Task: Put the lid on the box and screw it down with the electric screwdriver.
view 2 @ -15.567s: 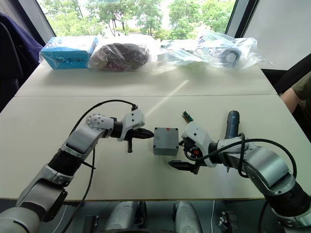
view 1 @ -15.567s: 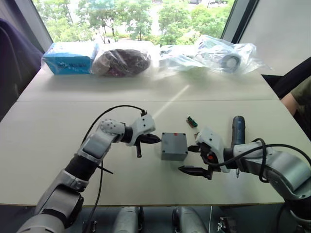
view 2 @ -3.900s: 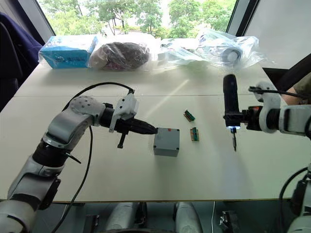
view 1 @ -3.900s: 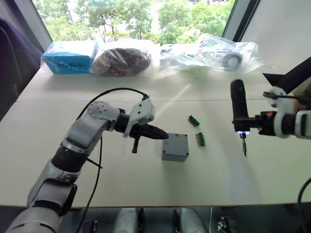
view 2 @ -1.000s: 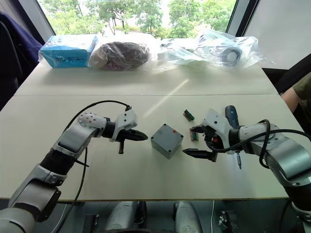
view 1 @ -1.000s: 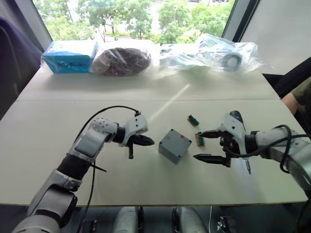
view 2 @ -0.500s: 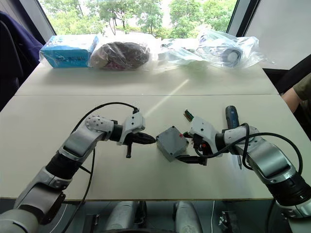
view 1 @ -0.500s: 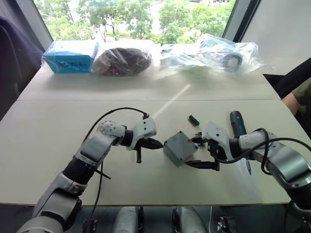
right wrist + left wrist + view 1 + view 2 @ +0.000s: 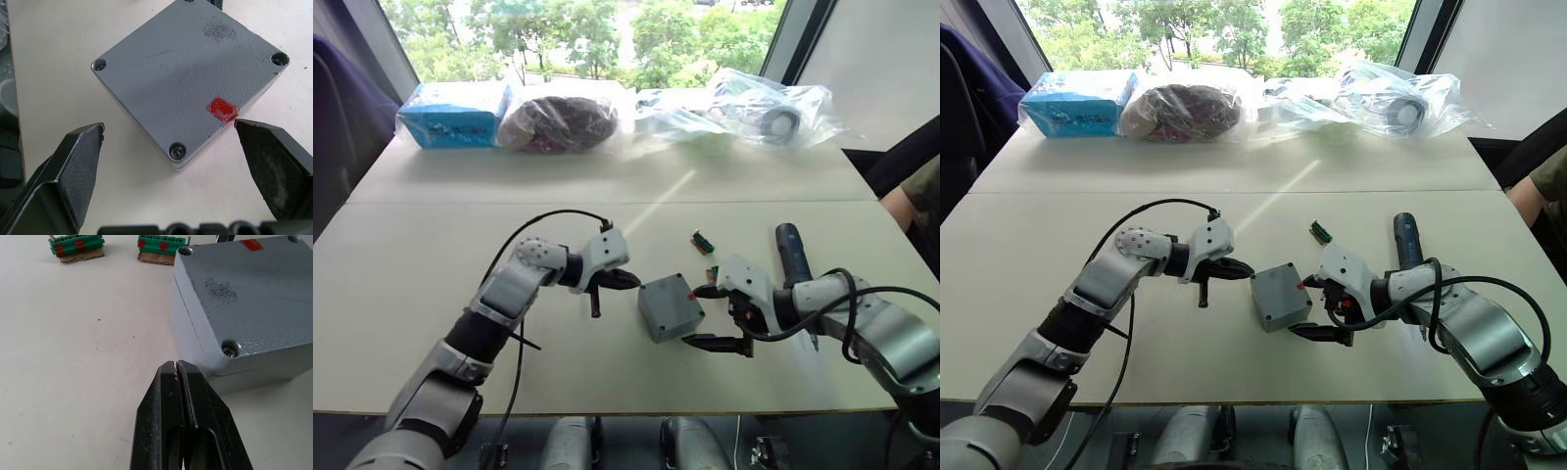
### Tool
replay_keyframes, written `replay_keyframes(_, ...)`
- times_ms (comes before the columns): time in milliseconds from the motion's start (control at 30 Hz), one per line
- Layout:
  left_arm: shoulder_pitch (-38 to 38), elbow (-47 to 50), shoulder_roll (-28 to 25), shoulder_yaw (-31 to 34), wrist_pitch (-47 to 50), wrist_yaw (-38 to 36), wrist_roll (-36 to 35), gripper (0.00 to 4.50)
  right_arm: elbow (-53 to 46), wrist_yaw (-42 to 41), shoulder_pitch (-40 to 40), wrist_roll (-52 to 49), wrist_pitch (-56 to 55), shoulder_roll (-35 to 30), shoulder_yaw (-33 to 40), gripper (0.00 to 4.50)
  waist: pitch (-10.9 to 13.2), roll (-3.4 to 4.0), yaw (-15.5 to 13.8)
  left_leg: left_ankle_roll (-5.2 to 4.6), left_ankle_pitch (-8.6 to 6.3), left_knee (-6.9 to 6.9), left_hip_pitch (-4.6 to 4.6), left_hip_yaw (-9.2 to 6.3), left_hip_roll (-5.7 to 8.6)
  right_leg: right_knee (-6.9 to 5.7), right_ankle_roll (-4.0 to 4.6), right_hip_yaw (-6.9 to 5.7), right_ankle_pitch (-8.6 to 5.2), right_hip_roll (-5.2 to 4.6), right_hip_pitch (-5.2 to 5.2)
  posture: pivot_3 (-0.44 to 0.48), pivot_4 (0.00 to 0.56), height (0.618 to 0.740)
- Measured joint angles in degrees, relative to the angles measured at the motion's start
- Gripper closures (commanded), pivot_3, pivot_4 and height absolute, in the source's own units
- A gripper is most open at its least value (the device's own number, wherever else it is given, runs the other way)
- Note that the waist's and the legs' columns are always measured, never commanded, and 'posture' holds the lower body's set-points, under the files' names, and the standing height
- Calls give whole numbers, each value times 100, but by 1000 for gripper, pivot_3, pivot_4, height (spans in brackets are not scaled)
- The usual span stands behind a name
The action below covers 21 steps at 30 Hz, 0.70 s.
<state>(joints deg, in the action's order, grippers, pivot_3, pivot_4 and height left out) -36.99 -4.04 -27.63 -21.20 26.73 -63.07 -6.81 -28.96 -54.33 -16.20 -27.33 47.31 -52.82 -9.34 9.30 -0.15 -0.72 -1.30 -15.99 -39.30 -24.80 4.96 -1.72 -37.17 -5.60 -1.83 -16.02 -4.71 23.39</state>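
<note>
**Grey box flanked by both end effectors at mid-bench**

Left of the box (image 9: 671, 306), the pale matte bench (image 9: 401, 294) lies bare right out to its edge. The left end effector (image 9: 628, 281) points at the box with its two black fingers pressed flat together, clenched on nothing, tips just short of the box's left side.

The box itself is a squarish block of speckled grey plastic, sitting skewed to the bench front, with the lid (image 9: 188, 88) on it. The lid has recessed screw holes at its corners and a red patch by one edge; a thin seam runs round under it.

Right of the box, the right end effector (image 9: 710, 315) is spread wide, released, one textured black finger near the red-marked corner, the other off the near corner. Beyond it lies the dark cylindrical electric screwdriver (image 9: 792, 252), with two green ribbed connector blocks (image 9: 702, 241) behind the box.
</note>
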Motion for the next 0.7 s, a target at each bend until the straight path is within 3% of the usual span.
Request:
replay_keyframes(267, 69, 497, -773, 161, 127, -576, -179, 4500, -85, 3, 225, -57, 46, -73, 177, 45, 0, 0, -11, 3, 2, 0, 0, 1, 1, 2, 0, 0, 0, -3, -3, 0, 150, 740)
replay_keyframes(467, 585, 1328, -637, -115, 583, -683, -474, 4500, -507, 86, 652, -246, 332, -215, 375, 45, -1, -1, -1, 0, 0, -3, 3, -1, -1, -3, 0, 1, 0, -1, -4, 0, 150, 740)
replay_keyframes(700, 528, 1272, -387, -176, 644, -427, -474, 4500, -728, 445, 727, -504, 724, 57, 413, 45, -1, -1, -2, 2, 1, -2, 28, -1, -3, -7, 1, 2, -1, 2, -23, 0, 150, 740)
